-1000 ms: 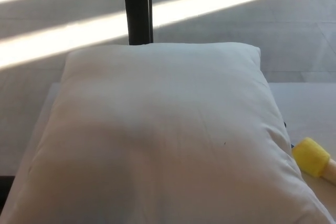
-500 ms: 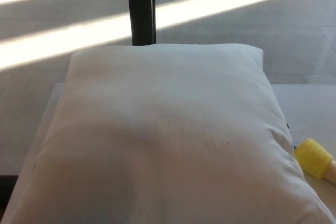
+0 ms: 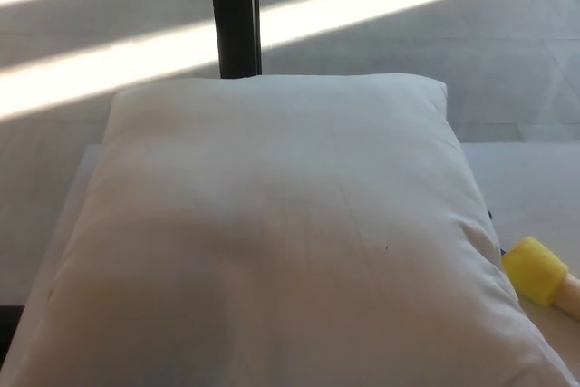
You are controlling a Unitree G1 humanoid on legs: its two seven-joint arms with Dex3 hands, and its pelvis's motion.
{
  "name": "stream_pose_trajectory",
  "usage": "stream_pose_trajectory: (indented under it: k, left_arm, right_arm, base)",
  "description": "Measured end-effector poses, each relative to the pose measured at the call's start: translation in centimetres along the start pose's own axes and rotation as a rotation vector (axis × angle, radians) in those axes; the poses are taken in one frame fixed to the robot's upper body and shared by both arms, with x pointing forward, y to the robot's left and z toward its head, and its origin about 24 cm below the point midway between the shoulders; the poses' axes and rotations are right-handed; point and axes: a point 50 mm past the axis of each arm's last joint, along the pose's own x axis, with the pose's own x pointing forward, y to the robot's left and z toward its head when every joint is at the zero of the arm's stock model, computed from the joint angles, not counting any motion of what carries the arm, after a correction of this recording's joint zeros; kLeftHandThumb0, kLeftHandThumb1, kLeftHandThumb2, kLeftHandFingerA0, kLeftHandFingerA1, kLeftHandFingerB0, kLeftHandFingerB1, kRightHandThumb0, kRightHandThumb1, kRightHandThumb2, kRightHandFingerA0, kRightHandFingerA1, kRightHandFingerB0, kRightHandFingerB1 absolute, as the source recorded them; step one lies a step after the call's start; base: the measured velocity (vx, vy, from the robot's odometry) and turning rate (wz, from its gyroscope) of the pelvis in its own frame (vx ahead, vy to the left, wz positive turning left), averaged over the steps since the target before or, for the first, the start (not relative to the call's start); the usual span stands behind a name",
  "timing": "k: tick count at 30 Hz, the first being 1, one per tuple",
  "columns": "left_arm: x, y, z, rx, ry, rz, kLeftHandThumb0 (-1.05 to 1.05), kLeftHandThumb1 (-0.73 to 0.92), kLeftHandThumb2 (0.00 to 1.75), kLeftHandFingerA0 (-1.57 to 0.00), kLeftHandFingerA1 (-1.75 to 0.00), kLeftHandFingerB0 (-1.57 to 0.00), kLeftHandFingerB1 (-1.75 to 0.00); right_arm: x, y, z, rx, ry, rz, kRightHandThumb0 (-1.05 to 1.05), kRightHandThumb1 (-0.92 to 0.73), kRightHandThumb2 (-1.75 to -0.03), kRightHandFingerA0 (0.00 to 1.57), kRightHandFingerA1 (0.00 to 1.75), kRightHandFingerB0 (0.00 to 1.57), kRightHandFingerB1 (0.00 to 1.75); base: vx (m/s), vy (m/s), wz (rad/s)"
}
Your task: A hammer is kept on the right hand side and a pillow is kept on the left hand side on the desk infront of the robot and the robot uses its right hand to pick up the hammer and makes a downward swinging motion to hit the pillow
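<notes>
A large white pillow (image 3: pixel 272 233) fills most of the head view, lying flat on the white desk (image 3: pixel 530 188). At the right edge, just beside the pillow's lower right side, the yellow head of the hammer (image 3: pixel 536 271) rests on the desk, with a short pale stretch of its handle running off the picture's right edge. Most of the handle is out of view. Neither of my hands shows in the picture.
A black upright post (image 3: pixel 234 14) stands behind the pillow's far edge. Beyond the desk lies a grey floor (image 3: pixel 435 52) crossed by bright bands of sunlight. A strip of bare desk shows to the right of the pillow.
The whole picture has shifted slightly left since half a second ago, so the camera moved. The pillow and the hammer lie where they were.
</notes>
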Motion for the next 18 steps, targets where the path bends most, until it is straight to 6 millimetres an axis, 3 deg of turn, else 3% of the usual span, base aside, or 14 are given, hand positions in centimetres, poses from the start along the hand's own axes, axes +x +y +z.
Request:
stream_pose_trajectory:
  k: [1, 2, 3, 4, 5, 6, 7, 16, 17, 18]
  left_arm:
    - [-0.01, 0.01, -0.01, 0.0, 0.0, 0.0, -0.65, 0.75, 0.63, -0.6, -0.54, -0.5, -0.43]
    - [-0.01, 0.03, -0.01, -0.001, 0.0, 0.001, -0.66, 0.75, 0.63, -0.6, -0.54, -0.5, -0.43]
    - [-0.01, 0.03, -0.01, -0.002, 0.0, 0.002, -0.65, 0.58, 0.99, -0.54, -0.63, -0.44, -0.56]
    - [-0.02, 0.04, -0.02, -0.002, 0.0, 0.002, -0.65, 0.59, 0.99, -0.54, -0.64, -0.44, -0.56]
    - [-0.02, 0.05, -0.02, -0.002, 0.0, 0.003, -0.66, 0.59, 0.99, -0.54, -0.64, -0.43, -0.56]
    - [-0.02, 0.06, -0.03, -0.001, 0.0, 0.004, -0.66, 0.59, 0.99, -0.54, -0.64, -0.43, -0.56]
    - [-0.03, 0.07, -0.04, -0.001, 0.001, 0.005, -0.66, 0.74, 0.62, -0.6, -0.54, -0.51, -0.43]
    - [-0.04, 0.1, -0.03, -0.003, -0.001, 0.007, -0.67, 0.74, 0.62, -0.58, -0.55, -0.5, -0.43]
    - [-0.04, 0.1, -0.04, -0.004, -0.001, 0.007, -0.66, 0.75, 0.62, -0.59, -0.54, -0.51, -0.43]
    - [-0.04, 0.11, -0.03, -0.004, -0.001, 0.008, -0.67, 0.76, 0.63, -0.57, -0.55, -0.48, -0.42]
  right_arm:
    - [0.0, 0.01, -0.02, 0.001, 0.003, 0.0, -0.68, -0.74, -0.61, 0.18, 0.57, 0.13, 0.3]
    - [0.0, 0.01, -0.08, 0.002, 0.009, 0.001, -0.71, -0.6, -0.89, 0.16, 0.59, 0.07, 0.43]
    - [0.0, 0.04, -0.08, 0.003, 0.013, 0.0, -0.71, -0.6, -0.89, 0.15, 0.59, 0.07, 0.42]
    - [-0.01, 0.09, -0.02, 0.003, 0.014, 0.001, -0.71, -0.6, -0.9, 0.16, 0.59, 0.06, 0.42]
    - [-0.01, 0.15, 0.06, 0.003, 0.014, 0.002, -0.37, -0.49, -1.04, 0.05, 0.54, 0.0, 0.5]
    - [-0.03, 0.2, 0.13, 0.002, 0.014, 0.003, -0.37, -0.49, -1.04, 0.05, 0.54, 0.0, 0.5]
    - [-0.07, 0.27, 0.24, 0.001, 0.012, 0.006, -0.37, -0.5, -1.05, 0.05, 0.54, 0.0, 0.51]
    - [-0.03, 0.4, 0.31, 0.01, 0.024, 0.007, -0.36, -0.49, -1.04, 0.05, 0.54, 0.0, 0.5]
    - [-0.01, 0.39, 0.29, 0.012, 0.026, 0.006, -0.65, -0.75, -0.62, 0.16, 0.58, 0.16, 0.3]
    - [0.02, 0.38, 0.25, 0.017, 0.029, 0.004, -0.64, -0.77, -0.63, 0.1, 0.57, 0.2, 0.31]
  base:
    - [0.0, 0.0, 0.0]
    - [0.0, 0.0, 0.0]
    - [0.0, 0.0, 0.0]
    - [0.0, 0.0, 0.0]
    - [0.0, 0.0, 0.0]
    - [0.0, 0.0, 0.0]
    - [0.0, 0.0, 0.0]
    - [0.0, 0.0, 0.0]
    - [0.0, 0.0, 0.0]
    - [0.0, 0.0, 0.0]
